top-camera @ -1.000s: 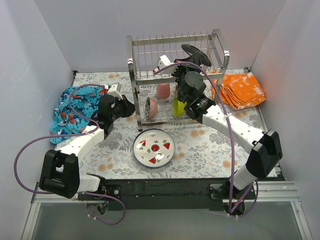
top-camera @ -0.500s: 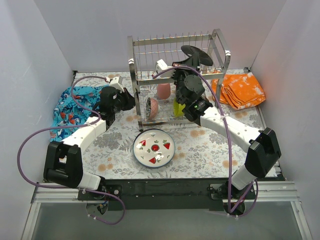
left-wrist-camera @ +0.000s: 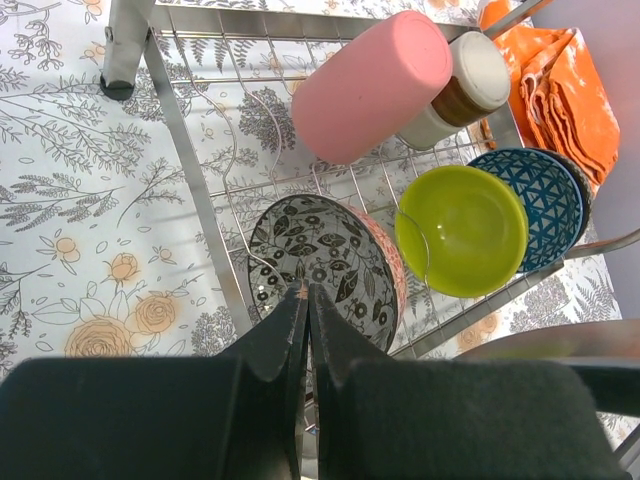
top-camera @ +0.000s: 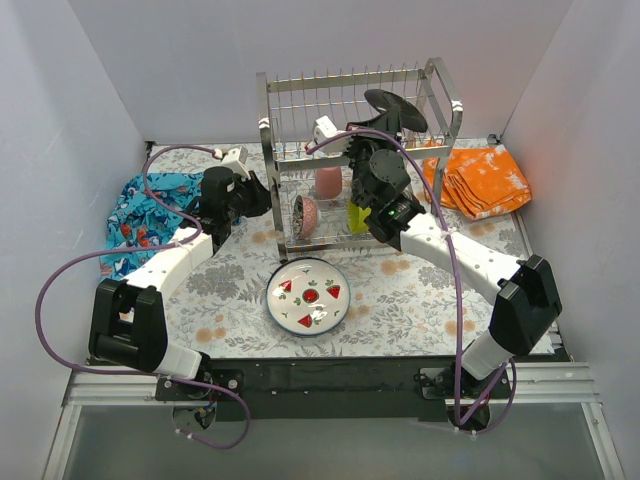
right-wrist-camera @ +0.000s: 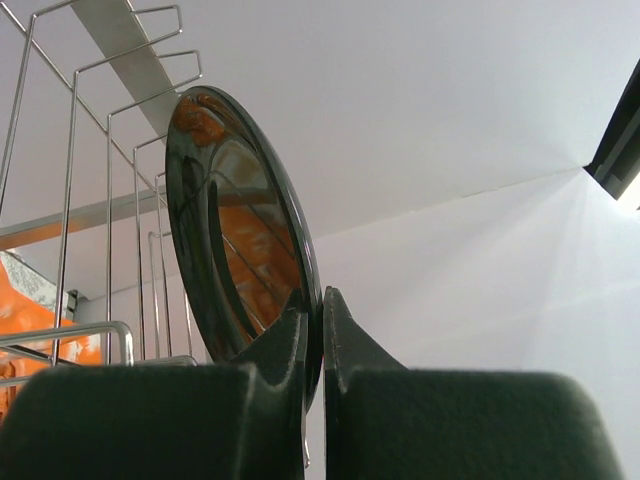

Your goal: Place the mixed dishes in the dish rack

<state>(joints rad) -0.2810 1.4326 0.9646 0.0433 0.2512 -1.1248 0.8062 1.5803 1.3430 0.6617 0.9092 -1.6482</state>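
Observation:
The dish rack (top-camera: 285,150) stands at the back centre, a chrome two-tier wire frame. My right gripper (right-wrist-camera: 312,300) is shut on the lower rim of the black plate (right-wrist-camera: 235,250), which stands on edge among the upper shelf wires (right-wrist-camera: 70,180); from above the black plate (top-camera: 393,108) sits over the rack's top right. My left gripper (left-wrist-camera: 306,292) is shut and empty, its tips just in front of the patterned bowl (left-wrist-camera: 320,265) on the lower tier. Beside that bowl are a lime bowl (left-wrist-camera: 462,230), a blue patterned bowl (left-wrist-camera: 545,195), a pink cup (left-wrist-camera: 370,85) and a tan cup (left-wrist-camera: 455,95). The white blue-rimmed plate (top-camera: 308,293) lies on the table before the rack.
A blue patterned cloth (top-camera: 150,215) lies bunched at the left and a folded orange cloth (top-camera: 480,178) lies right of the rack. White walls close in the table on three sides. The rack's left front post (left-wrist-camera: 125,50) stands near my left gripper.
My left arm has swung back and toward the rack's left side, the gripper staying shut. The right arm has shifted slightly with the black plate still held at the upper shelf.

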